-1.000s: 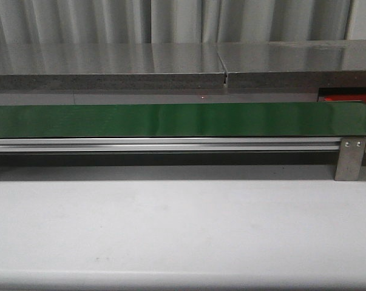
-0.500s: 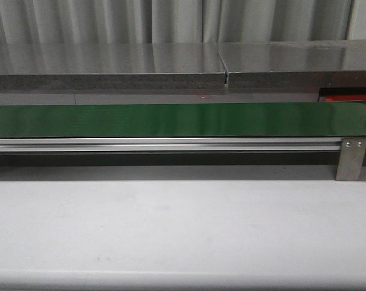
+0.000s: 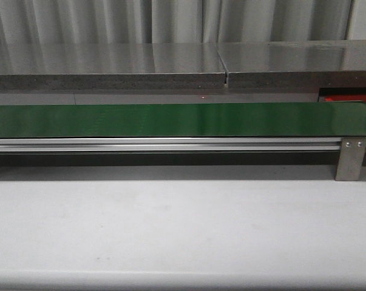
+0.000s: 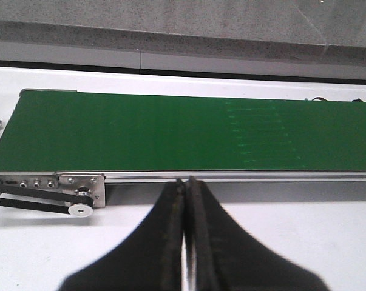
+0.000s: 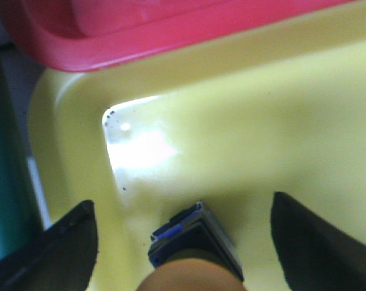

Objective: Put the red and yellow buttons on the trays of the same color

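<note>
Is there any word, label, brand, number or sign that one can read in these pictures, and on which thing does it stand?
None: no readable text appears in any view.
Green belt: plain, no marking; only faint stitch lines in the left wrist view.
Red tray and yellow tray: plain surfaces, no label.
Button in the yellow tray: a blue stripe, blurred; no letters can be made out.
Metal bracket: only screws.

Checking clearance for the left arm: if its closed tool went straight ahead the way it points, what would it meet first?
Likely the conveyor's aluminium side rail, then the green belt; the left tool points right at it, though depth is unclear.
</note>
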You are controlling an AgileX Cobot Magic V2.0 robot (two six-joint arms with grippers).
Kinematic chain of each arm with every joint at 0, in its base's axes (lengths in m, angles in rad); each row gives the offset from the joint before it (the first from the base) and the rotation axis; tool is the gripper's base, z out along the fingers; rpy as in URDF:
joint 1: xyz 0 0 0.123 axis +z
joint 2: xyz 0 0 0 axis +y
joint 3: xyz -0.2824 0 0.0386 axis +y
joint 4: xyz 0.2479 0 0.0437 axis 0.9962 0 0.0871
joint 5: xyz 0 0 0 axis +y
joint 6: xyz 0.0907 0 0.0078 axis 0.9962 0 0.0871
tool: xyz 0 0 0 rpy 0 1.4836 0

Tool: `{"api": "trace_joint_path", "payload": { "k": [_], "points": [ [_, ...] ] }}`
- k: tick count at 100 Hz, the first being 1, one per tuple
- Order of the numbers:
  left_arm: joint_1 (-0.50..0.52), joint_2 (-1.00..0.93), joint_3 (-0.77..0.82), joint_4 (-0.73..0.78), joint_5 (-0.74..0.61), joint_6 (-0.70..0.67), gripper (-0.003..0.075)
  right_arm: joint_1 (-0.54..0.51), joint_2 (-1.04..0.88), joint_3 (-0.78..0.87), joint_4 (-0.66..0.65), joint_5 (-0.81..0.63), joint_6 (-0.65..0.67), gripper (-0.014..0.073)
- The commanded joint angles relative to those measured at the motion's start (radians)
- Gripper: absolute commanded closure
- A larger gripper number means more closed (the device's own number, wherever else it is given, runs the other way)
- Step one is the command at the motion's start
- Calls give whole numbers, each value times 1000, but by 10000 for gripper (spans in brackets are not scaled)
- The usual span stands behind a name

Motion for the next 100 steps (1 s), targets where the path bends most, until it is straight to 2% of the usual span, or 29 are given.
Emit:
{"api": "trace_joint_path", "payload": {
  "k": [1, 18, 40, 64, 89, 100],
  "points": [
    [-5, -1, -30, -21, -77, 1, 739, -2, -98, -30, 6, -31, -7, -38],
    [-5, -1, -30, -21, -77, 1, 739, 23, -256, -30, 8, -31, -7, -36],
    [-5, -1, -30, -21, -77, 1, 739, 151, -483, 2, 6, -18, -13, -36],
    [-5, -1, -30, -21, -77, 1, 739, 297, -732, 169, -3, -29, -17, -33],
    [-5, -1, -30, -21, -77, 1, 739, 313, -962, 384, 16, -28, -14, -26],
    [-5, -1, -30, -21, -77, 1, 739, 313, -1073, 452, 24, -1, -14, 54]
  ]
}}
